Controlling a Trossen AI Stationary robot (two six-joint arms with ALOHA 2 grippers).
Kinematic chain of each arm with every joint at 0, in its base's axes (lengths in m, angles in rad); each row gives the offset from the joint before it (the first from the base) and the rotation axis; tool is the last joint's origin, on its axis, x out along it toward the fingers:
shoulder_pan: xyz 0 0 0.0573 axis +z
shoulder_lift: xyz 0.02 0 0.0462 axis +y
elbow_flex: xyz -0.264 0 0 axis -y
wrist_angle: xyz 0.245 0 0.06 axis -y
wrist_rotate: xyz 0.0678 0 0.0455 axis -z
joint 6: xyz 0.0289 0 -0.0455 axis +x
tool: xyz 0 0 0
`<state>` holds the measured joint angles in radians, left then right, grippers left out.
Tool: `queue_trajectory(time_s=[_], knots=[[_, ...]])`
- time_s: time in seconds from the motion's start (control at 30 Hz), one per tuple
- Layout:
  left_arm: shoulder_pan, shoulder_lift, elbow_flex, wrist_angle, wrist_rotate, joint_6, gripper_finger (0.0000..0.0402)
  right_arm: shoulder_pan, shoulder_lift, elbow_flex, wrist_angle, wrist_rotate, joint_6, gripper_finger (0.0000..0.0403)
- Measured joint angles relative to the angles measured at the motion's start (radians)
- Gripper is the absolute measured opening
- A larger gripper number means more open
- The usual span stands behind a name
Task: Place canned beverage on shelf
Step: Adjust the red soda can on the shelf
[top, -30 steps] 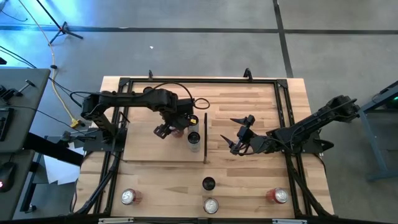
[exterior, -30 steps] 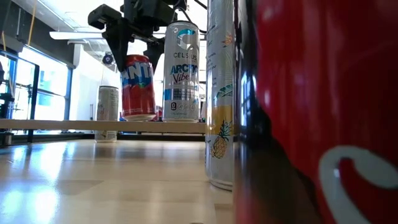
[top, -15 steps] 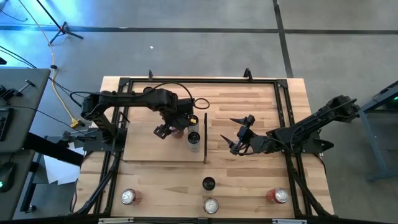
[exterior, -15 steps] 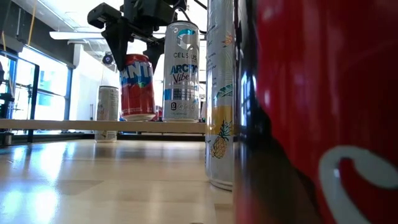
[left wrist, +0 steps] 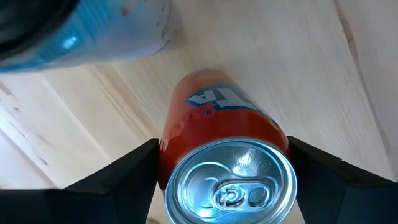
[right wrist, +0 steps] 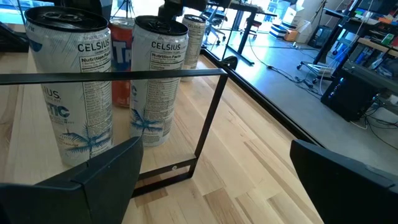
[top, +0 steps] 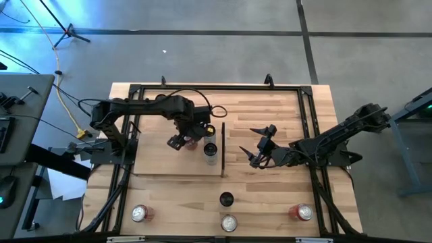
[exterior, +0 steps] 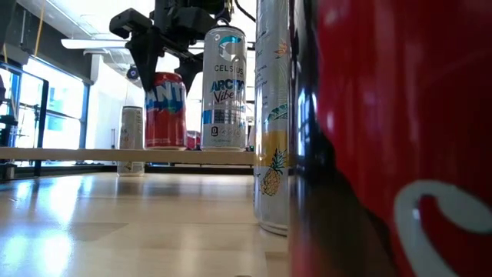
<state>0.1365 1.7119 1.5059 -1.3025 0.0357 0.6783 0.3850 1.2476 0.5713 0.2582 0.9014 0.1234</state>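
Two dark, near-black jointed arms, matte finish, built from boxy links and rounded joint housings. Left arm [top: 145, 109]: thin black cable loops loose along upper link. Right arm [top: 341, 135]: slimmer links, chunky dark housing at base end. Left gripper [top: 186, 136] and right gripper [top: 260, 146]: each two flat, angular black fingers [right wrist: 106, 167], plain faces, no visible markings. Screws too small to tell.

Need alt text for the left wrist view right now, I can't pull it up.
A red can stands upright on the pale-wood shelf, seen from above between the left hand's two dark fingers, its silver top and pull tab facing the camera. A blurred blue-and-white can stands beside it.
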Motion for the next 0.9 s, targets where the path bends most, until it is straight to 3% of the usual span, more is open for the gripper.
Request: queue_trajectory(time_s=[0.43, 0.67, 0.9], knots=[[0.000, -0.001, -0.004, 0.002, -0.024, 0.007, 0.0287, 0.000, 0.000, 0.000, -0.007, 0.000, 0.000, 0.0393], [-0.034, -0.001, -0.005, 0.006, -0.100, 0.032, 0.0326, 0.000, 0.000, 0.000, -0.007, 0.000, 0.000, 0.0393], [-0.047, -0.001, -0.005, 0.003, -0.069, 0.001, 0.0352, 0.000, 0.000, 0.000, -0.007, 0.000, 0.000, 0.0393]])
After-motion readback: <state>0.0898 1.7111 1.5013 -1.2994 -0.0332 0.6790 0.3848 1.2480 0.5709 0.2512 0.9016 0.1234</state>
